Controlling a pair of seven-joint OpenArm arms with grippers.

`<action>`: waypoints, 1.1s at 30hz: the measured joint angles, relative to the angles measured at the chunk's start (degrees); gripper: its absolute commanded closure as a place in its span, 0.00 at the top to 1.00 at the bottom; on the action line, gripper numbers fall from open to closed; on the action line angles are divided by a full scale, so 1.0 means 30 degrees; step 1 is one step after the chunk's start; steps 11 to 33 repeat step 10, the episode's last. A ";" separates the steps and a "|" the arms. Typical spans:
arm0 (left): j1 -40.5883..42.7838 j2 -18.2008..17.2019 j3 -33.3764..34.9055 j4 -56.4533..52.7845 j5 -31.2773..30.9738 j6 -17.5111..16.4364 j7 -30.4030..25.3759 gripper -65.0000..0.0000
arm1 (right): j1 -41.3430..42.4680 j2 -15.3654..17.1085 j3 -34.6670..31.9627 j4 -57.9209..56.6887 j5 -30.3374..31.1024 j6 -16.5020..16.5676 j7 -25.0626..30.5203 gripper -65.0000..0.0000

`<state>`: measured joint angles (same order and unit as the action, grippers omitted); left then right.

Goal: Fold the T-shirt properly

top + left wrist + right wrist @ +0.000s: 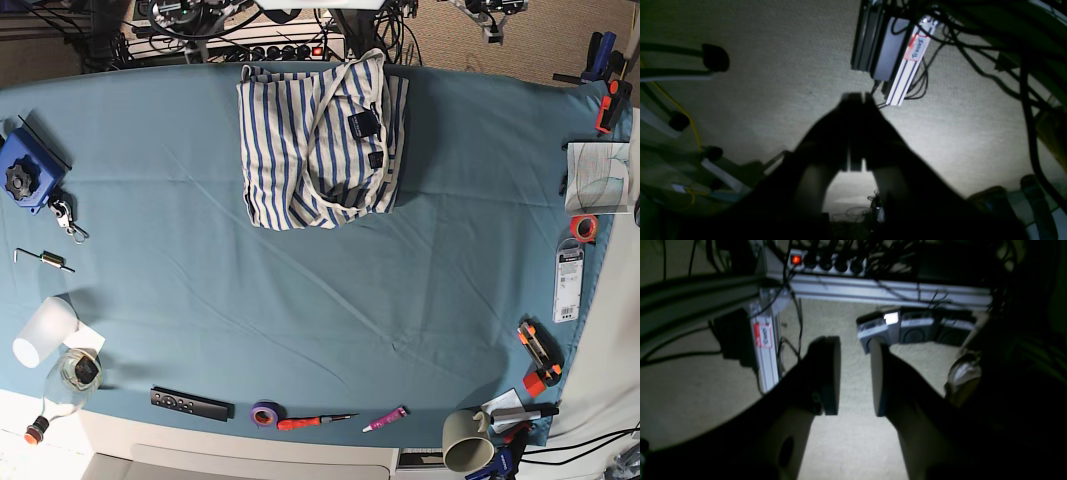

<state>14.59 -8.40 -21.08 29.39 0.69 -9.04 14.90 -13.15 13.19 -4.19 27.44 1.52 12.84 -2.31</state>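
A teal cloth-covered table (300,300) bears the folded T-shirt (320,145) near its far edge. Above beige carpet (773,66), the left gripper (857,100) is pressed closed and empty; the right gripper (855,373) hangs partly parted, gripping nothing.

Under my right gripper (855,376) lies rough, matt carpet (706,396); my pads look smooth, dull and rubbery. Beside them a ribbed metal rail (765,353) shines faintly. Up on the table, the T-shirt (320,140) is soft, creased cloth on a matt teal cloth cover (320,300), with a glossy mug (462,440) at its near edge.
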 measured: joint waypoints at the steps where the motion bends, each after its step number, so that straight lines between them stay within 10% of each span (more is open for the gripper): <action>1: 0.0036 0.0036 0.0000 0.0007 0.0015 0.0000 0.0022 0.00 | 0.0102 0.0095 0.0000 0.0015 -0.0007 -0.0007 0.0000 0.25; 33: 0.0087 0.0044 0.0000 0.0036 0.0000 0.0000 0.0379 0.00 | 0.0627 0.0794 0.0000 0.0007 0.1749 0.0058 -0.0379 0.25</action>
